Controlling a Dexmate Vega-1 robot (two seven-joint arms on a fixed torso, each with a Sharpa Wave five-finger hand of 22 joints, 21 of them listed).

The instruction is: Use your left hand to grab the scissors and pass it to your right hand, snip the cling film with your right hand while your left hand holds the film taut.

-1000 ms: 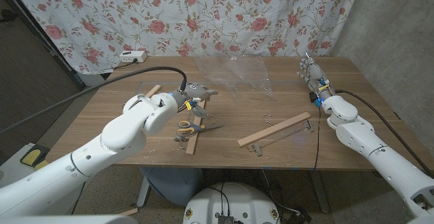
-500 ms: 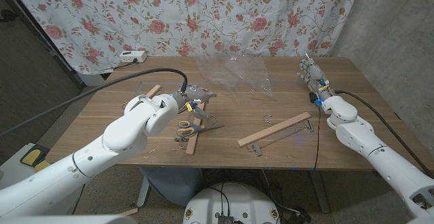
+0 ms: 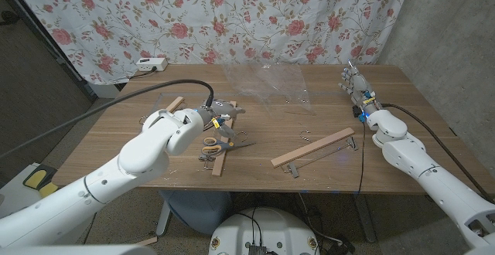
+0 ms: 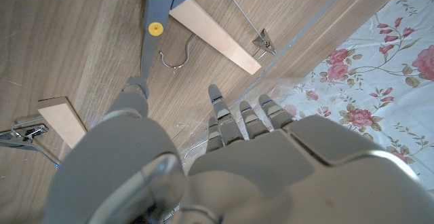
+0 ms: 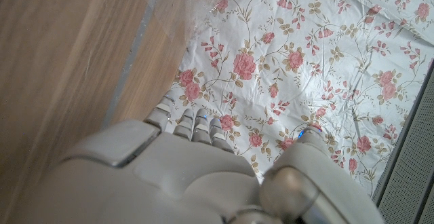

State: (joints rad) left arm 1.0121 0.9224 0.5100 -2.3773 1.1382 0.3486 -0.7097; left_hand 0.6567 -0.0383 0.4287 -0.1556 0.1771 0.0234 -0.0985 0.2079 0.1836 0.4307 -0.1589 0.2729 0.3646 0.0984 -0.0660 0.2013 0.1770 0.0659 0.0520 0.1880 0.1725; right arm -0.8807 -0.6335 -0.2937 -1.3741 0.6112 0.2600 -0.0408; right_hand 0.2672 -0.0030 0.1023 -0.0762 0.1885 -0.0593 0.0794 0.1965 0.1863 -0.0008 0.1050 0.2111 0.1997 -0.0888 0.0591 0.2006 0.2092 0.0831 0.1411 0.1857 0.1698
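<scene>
The scissors, yellow-handled with grey blades, lie on a wooden slat at the table's front left. My left hand hovers just behind them with its fingers apart and nothing in it. In the left wrist view the scissors lie beyond that hand's thumb. The clear cling film stands crumpled at the table's far middle. Near the table's far right edge my right hand points level and forward, fingers extended and holding nothing. In the right wrist view the right hand faces the flowered curtain.
A longer wooden slat with metal clips lies right of the middle, and another, partly hidden by my left arm, lies at the far left. A black cable runs along the right arm. A white power strip sits on the table's far left corner.
My left hand has drawn back slightly and dipped closer to the scissors. The right arm and the other things have not moved.
</scene>
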